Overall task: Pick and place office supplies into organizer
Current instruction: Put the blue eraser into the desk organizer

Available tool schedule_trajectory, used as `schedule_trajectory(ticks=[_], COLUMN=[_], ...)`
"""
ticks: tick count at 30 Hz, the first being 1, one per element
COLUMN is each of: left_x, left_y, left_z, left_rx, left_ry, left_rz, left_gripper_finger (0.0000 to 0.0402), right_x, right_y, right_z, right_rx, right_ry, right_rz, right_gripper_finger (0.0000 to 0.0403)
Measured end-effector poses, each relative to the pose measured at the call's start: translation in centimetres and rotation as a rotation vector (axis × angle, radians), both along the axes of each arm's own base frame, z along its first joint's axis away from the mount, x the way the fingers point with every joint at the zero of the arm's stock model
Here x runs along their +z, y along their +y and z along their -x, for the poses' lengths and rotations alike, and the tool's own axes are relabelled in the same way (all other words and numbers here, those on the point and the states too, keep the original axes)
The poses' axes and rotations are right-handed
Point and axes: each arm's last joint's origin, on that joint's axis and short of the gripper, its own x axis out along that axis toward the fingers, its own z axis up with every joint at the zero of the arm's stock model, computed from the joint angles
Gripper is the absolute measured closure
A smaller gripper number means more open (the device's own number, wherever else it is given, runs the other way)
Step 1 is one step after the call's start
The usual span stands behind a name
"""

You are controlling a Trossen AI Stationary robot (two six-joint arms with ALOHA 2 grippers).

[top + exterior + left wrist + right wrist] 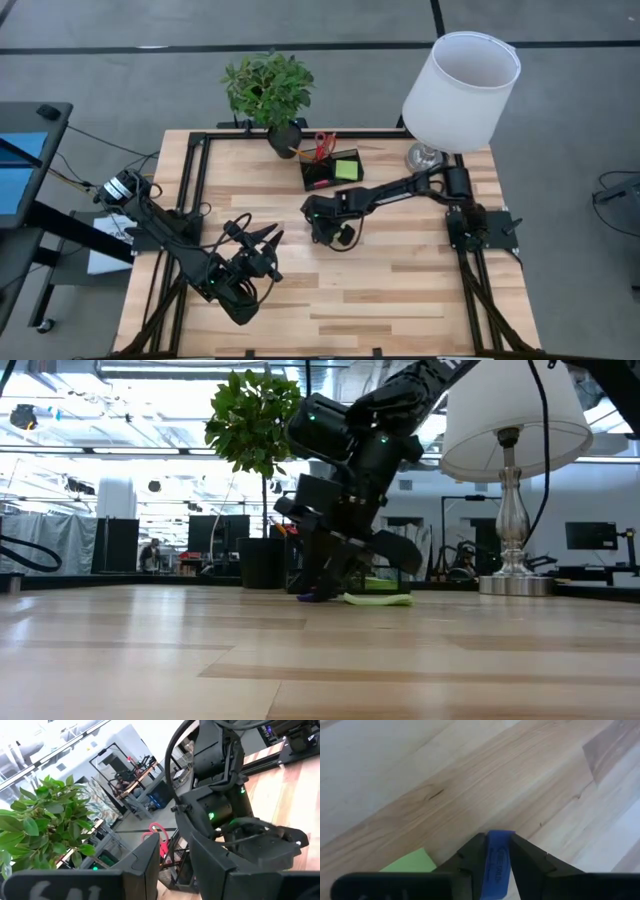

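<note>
The right tool is down at the worktop, its two fingers pinched on a small blue piece, probably an eraser, though the print on it is too small to read. It grips the piece by its narrow sides, so the piece lies flat between the fingers and should lift cleanly off the wood. Just beside it lies a lime-green sticky-note pad, flat on the worktop and not yet collected. The organizer waits at the far edge, near the plant and the lamp, already holding the red-handled scissors upright and another green pad. So the carry looks short. The left tool hovers over the near left part of the worktop, fingers parted and empty, clear of the right arm.
</note>
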Motion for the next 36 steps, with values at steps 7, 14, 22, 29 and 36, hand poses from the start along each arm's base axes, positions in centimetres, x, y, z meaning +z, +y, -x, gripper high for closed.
schedule_trajectory(ticks=[7,14,22,29,36], left_x=[0.0,0.0,-0.1,-0.1,-0.1], left_y=[0.0,0.0,-0.1,-0.1,-0.1], left_z=[0.0,0.0,-0.1,-0.1,-0.1], left_rx=[-0.003,-0.003,-0.017,-0.017,-0.017], left_ry=[0.001,0.001,0.014,0.014,0.014], left_rz=[0.005,0.005,0.021,0.021,0.021], left_gripper_finger=[0.0303,0.0303,0.0303,0.0303,0.0303], right_x=[0.7,1.6,2.1,2.1,2.1], right_y=[-0.4,-0.1,-0.2,-0.1,-0.3], right_z=[-0.4,-0.9,-1.3,-1.2,-1.4], right_rx=[-0.027,-0.064,-0.098,-0.106,-0.118], right_ry=[0.034,0.045,0.037,0.042,0.029], right_rz=[-0.02,0.004,0.033,0.039,0.045], right_gripper_finger=[0.0361,0.0395,0.0396,0.0337,0.027])
